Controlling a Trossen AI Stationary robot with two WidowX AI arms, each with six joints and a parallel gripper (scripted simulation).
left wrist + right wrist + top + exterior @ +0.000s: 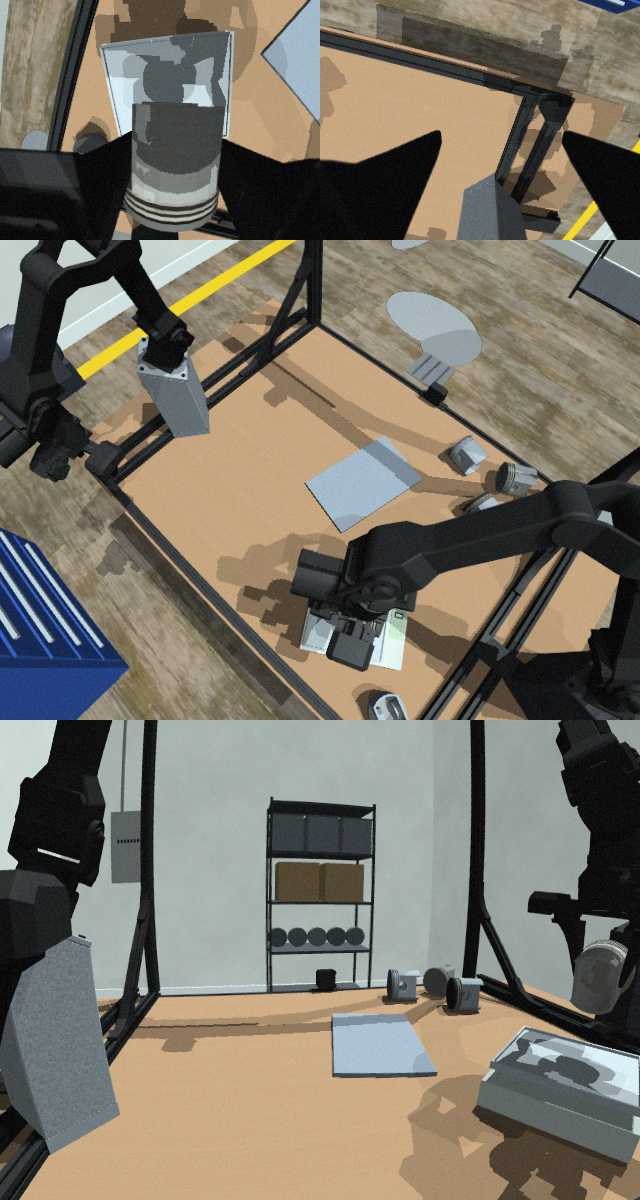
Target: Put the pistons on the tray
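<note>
My left gripper (171, 137) (351, 645) is shut on a grey piston (175, 175) (599, 975) and holds it on its side in the air, above a flat white scale (314, 636) (563, 1076) (165, 75) near the bench's front. The flat steel tray (361, 482) (379, 1042) (300, 55) lies mid-bench with nothing on it. Three pistons (467, 453) (515, 478) (483, 502) lie on their sides beyond the tray; they also show in the exterior view (403, 985) (438, 980) (463, 993). Another piston (388, 707) lies at the front edge. My right gripper (501, 136) is open and empty, high over the far corner.
Black frame rails (170, 555) edge the bench, with upright posts (313, 281) (475, 849) at the corners. A small black camera (436, 393) (325, 978) sits on the rim. A grey block (173, 395) (51, 1040) stands under the right arm's base. A blue crate (41, 627) stands on the floor.
</note>
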